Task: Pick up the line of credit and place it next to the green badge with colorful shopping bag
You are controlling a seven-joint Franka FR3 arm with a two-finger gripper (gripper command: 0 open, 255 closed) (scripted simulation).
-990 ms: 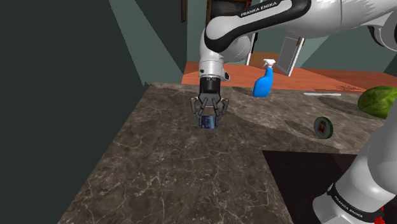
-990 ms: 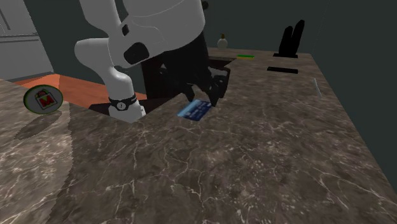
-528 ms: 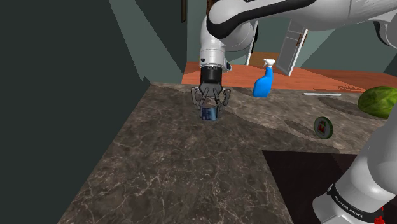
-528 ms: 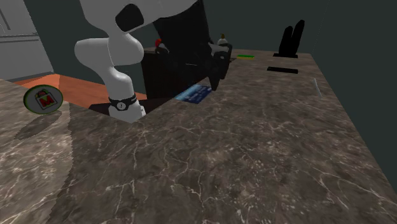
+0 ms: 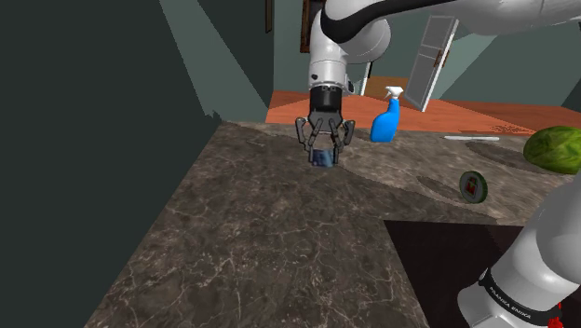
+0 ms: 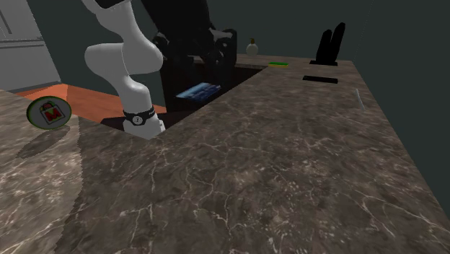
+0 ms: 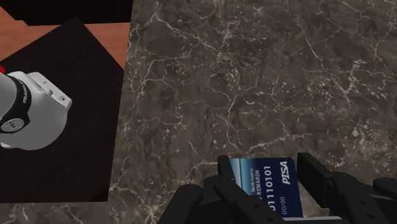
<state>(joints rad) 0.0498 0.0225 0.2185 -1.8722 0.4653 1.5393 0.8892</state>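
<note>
gripper (image 5: pixel 323 154) was clenched on blue card (image 7: pixel 267 180) above counter (image 5: pixel 261 242) | risk: card, pinched near 1 end, could slip or twist | cause: fast swing toward green badge (image 5: pixel 473 186)

A dark, pale-veined stone countertop (image 5: pixel 270 242) carries a scatter of household items. In the shoulder view a blue spray bottle (image 5: pixel 386 116) stands upright near its far edge, a round green badge (image 5: pixel 473 186) sits well apart from it, and a green melon (image 5: pixel 556 147) lies beyond. Toward the far corner in the second exterior view stand a black block (image 6: pixel 330 45) and a small bottle (image 6: pixel 252 47), with a flat black piece (image 6: pixel 319 79) just before the block.
</note>
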